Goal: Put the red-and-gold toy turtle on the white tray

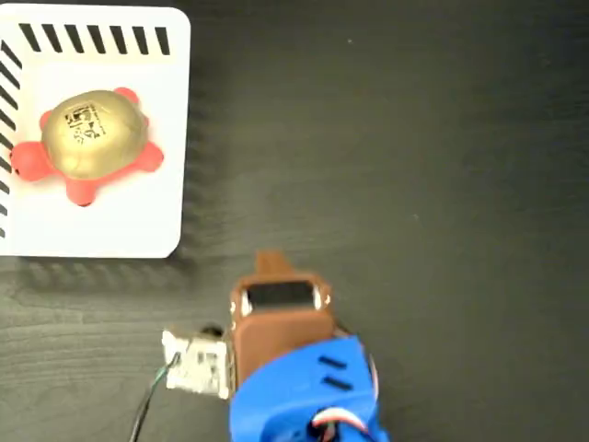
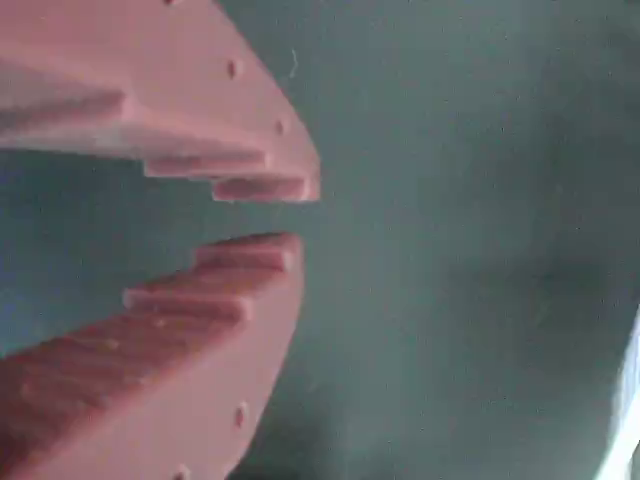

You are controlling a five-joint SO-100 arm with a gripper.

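Note:
The red-and-gold toy turtle [image 1: 92, 138] lies on the white tray [image 1: 138, 221] at the top left of the fixed view, gold shell up, red head and legs showing around it. My gripper [image 1: 270, 267] is well away from it, low in the middle of the picture over the dark table, pointing up the picture. In the wrist view the gripper [image 2: 300, 217] has its two pink fingers drawn almost together, with a thin gap at the tips. Nothing is between them, and only dark table lies behind. Neither turtle nor tray shows in the wrist view.
The blue arm body [image 1: 304, 396] and a small white board with wires [image 1: 198, 364] sit at the bottom edge of the fixed view. Dark wood-grain tabletop [image 1: 414, 166] fills the right half.

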